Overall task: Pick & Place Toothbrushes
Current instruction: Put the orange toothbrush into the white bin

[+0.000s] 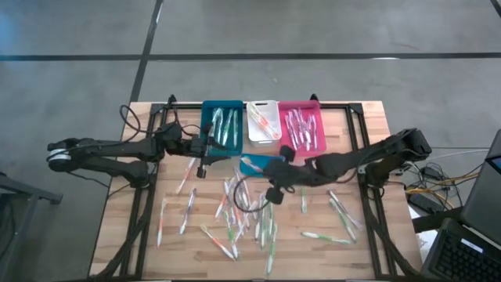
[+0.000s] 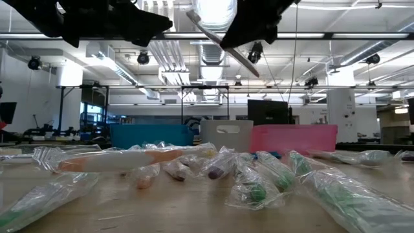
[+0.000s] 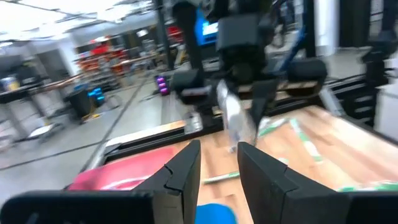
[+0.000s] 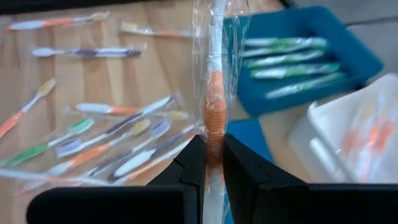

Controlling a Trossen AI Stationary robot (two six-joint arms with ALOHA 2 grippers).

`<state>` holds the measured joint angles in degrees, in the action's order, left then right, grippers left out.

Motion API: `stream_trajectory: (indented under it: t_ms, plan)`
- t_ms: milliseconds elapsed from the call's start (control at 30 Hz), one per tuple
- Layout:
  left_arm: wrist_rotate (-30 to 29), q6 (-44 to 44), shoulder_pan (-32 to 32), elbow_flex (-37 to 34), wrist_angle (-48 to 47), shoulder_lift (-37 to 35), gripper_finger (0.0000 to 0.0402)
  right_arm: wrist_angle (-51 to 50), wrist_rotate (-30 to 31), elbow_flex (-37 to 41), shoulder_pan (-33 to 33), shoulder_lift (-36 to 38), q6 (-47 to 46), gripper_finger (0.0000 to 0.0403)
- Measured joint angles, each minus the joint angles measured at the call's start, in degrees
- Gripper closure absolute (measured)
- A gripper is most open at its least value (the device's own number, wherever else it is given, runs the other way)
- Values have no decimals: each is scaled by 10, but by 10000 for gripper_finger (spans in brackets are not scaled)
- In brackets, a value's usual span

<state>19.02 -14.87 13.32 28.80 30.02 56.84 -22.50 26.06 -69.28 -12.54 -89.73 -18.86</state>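
No text, label, brand, number or sign can be read anywhere in these views. The clear wrappers on the toothbrushes point(image 4: 214, 93) show no legible print, and the teal bin point(image 1: 222, 125), white bin point(image 1: 263, 121) and pink bin point(image 1: 303, 125) at the table's far edge carry no markings that can be made out. The lit screens and shelving in the room beyond the table are too blurred to read.
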Motion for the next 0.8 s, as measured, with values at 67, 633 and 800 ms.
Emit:
stream_trajectory:
  t_ms: [67,633,800]
  plan:
    - [-21,3,0,0,0,0,289,-1,0,-5,13,5,23,369]
    - [-37,35,0,0,0,0,291,5,-21,-7,171,97,213,369]
    - [-37,35,0,0,0,0,293,18,-107,-7,248,110,245,369]
